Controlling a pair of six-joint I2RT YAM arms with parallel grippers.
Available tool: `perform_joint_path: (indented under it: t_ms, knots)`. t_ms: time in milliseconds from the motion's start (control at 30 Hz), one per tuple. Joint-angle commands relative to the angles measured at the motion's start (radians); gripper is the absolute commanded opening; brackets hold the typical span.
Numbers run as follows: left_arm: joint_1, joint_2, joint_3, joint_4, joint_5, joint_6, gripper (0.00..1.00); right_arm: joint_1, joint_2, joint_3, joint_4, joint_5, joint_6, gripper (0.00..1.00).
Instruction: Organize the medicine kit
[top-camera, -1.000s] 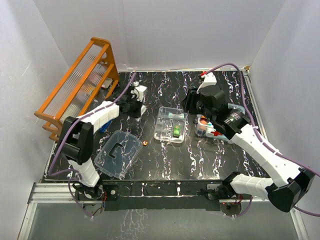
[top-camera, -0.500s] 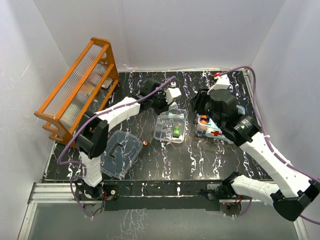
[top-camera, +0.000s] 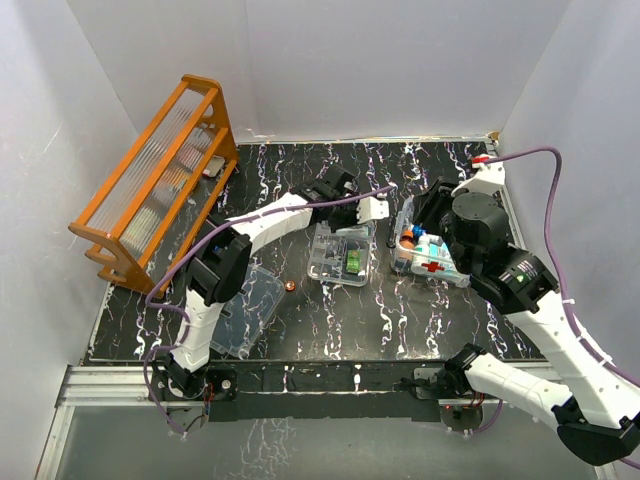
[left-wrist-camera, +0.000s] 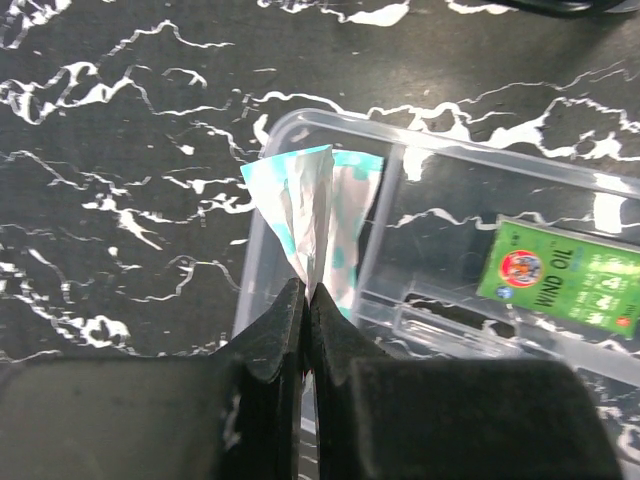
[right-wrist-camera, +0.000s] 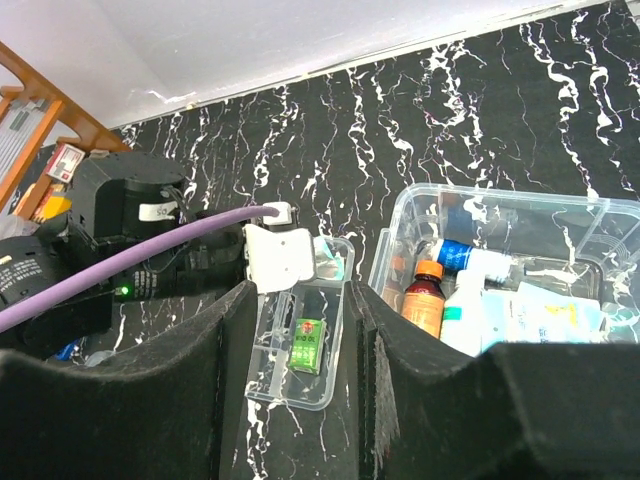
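Left wrist: packet (left-wrist-camera: 318, 215) in clamped left claw (left-wrist-camera: 304, 296) above tray (left-wrist-camera: 276, 126) corner.

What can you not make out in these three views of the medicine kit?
Top view: the left arm covers part of the lid.
Left wrist view: the packet, crumpled in the shut left gripper, shows no readable print.
Right wrist view: the box runs off the right edge; labels on its bottles are too small to read.

Left side: left arm (top-camera: 270, 220) spans from the near-left base to the tray (top-camera: 322, 266), barring passage.
Near left: lid (top-camera: 255, 305) lies flat, partly under that arm.
Far left: rack (top-camera: 150, 185) stands along the edge.
Between tray and box (top-camera: 404, 228): narrow bare strip.
Near centre: bare table (top-camera: 400, 320), open passage.
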Motion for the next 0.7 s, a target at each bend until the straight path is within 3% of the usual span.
perform_joint_path:
  t_ms: [0,400,667]
  knots:
    - [-0.002,-0.006,0.062,-0.032,-0.028,0.122,0.00,-0.002,-0.006,0.029,-0.003,0.033,0.015,0.39]
    - [-0.012,0.077,0.144,-0.170,-0.014,0.184,0.03,-0.002,0.001,0.024,-0.016,0.008,0.024,0.39]
    - [-0.012,0.060,0.142,-0.134,-0.032,0.159,0.27,-0.002,0.012,0.026,-0.016,-0.007,0.029,0.39]
